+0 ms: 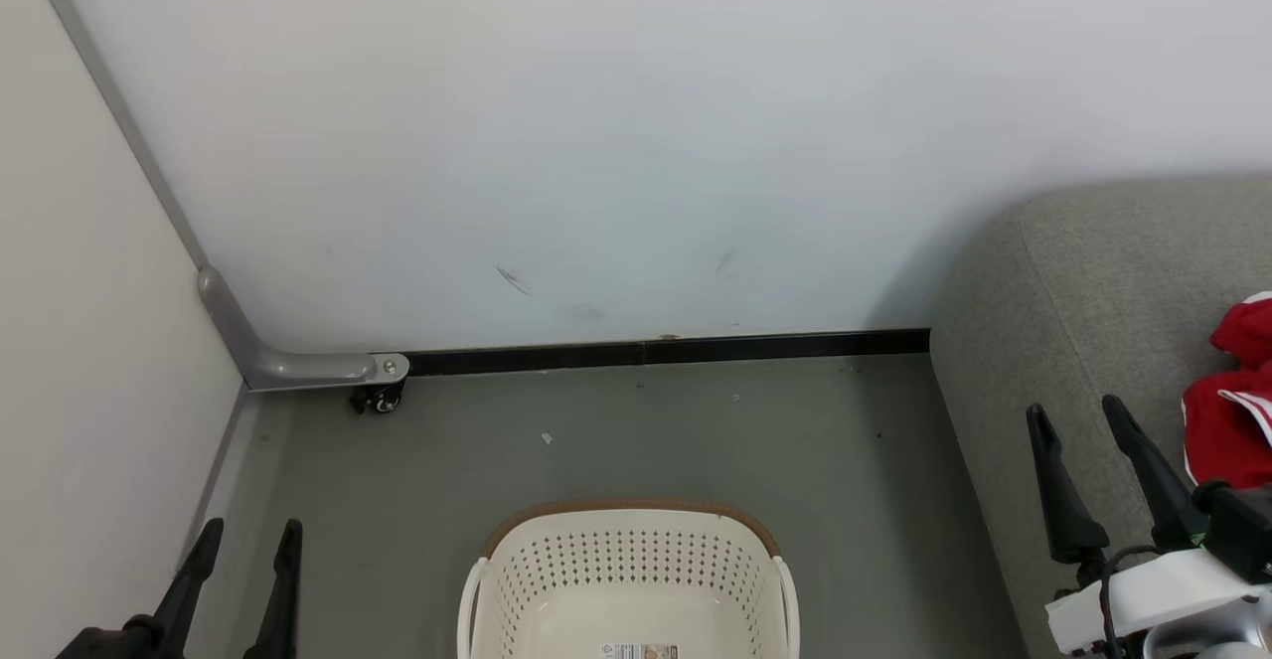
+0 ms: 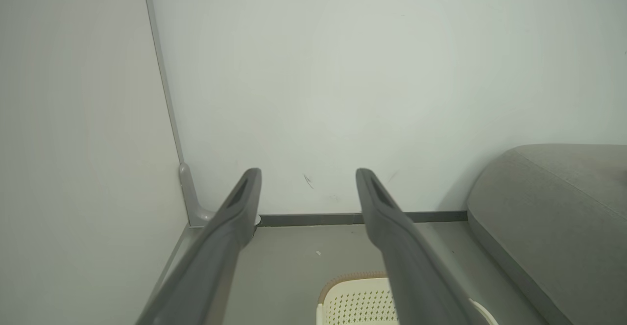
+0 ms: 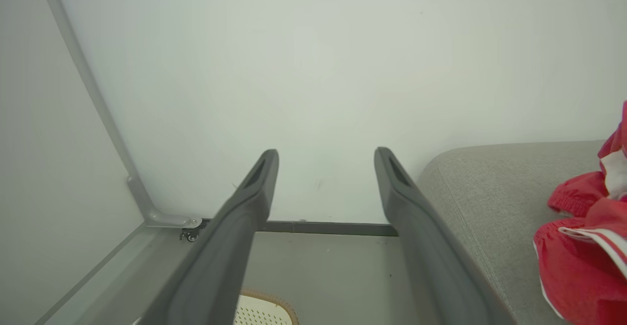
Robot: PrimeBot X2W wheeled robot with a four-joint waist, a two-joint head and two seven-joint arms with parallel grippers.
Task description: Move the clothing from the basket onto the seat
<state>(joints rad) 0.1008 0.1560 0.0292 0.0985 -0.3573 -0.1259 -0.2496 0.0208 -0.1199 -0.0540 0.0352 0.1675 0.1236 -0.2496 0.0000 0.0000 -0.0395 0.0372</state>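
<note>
Clothing (image 1: 1230, 432) crumpled on seat (image 1: 1078, 281); long axis unclear.

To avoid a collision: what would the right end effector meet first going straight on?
Probably the wall, left of the seat; nothing nearer lies ahead of the right end effector. Depth is unclear.

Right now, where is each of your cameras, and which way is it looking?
Head: on the head, facing forward and down at basket, floor, wall; left gripper and right gripper, open, show at the bottom.
Left wrist: on that wrist, looking along its fingers at the wall and sofa.
Right wrist: on that wrist, looking along its fingers at wall, sofa and clothing.
Shared: head and right wrist both see the clothing on the sofa.
</note>
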